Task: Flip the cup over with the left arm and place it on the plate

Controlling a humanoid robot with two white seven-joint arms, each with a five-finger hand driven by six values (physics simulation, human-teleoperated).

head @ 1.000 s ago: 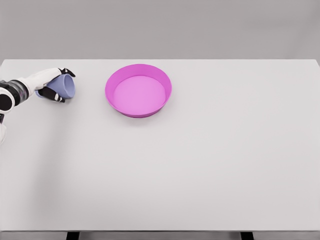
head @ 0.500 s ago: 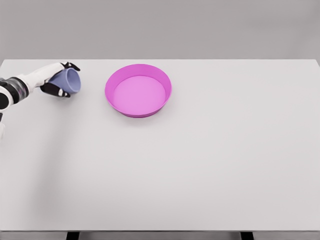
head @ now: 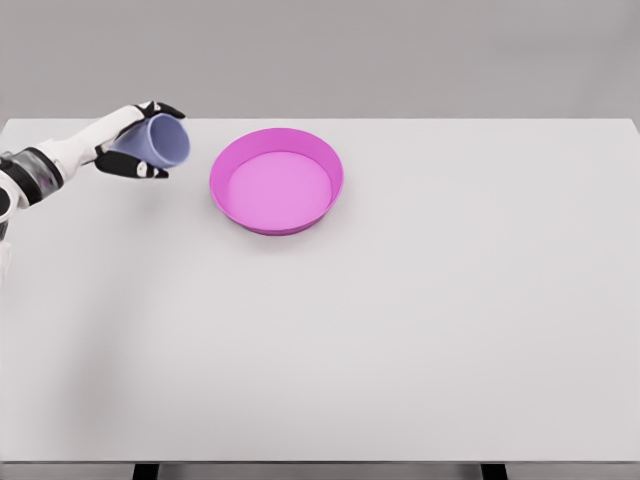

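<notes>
The left hand (head: 135, 140) is clasped around a pale blue cup (head: 160, 142), with dark fingertips (head: 150, 170) wrapped above and below the cup's body. The cup is held tilted on its side, above the white table (head: 400, 330), with its open mouth facing right toward the plate. The pink plate (head: 277, 180) sits on the table just to the right of the cup, not touching it; it is round with a raised rim. The left arm enters from the left edge. No readable lettering, brand or label shows on the cup, plate or table.
</notes>
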